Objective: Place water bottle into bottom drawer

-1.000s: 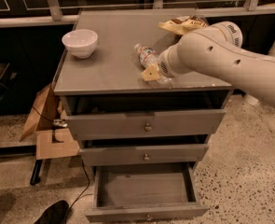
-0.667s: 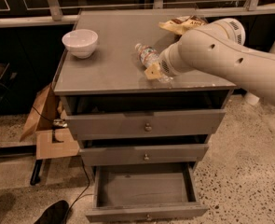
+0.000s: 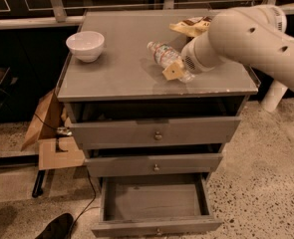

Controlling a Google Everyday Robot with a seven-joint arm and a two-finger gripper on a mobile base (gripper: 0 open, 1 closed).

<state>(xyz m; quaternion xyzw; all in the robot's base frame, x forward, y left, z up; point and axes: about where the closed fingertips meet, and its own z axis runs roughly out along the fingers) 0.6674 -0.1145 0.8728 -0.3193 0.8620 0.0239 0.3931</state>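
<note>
1. Gripper (image 3: pixel 176 69): positioned just above the cabinet top (image 3: pixel 116 73), at the right-hand end of the water bottle (image 3: pixel 162 54). The wrist housing covers most of it, but it is closed on the bottle.
2. Water bottle: is held tilted just above the cabinet top, right of centre, with its near end in the gripper. A coloured label band circles the body; the writing on it is not legible.
3. Arm (image 3: pixel 246 36): white and perforated. It enters from the right edge and slopes down and left to the bottle.
4. Snack packet (image 3: pixel 190 27): yellow and brown, lies behind the arm; its print is unreadable.
5. White bowl (image 3: pixel 85 45): stands upright near the left rear corner, well apart from the bottle.
6. Bottom drawer (image 3: pixel 156 227): pulled out, interior exposed. The two drawers above are nearly closed.
</note>
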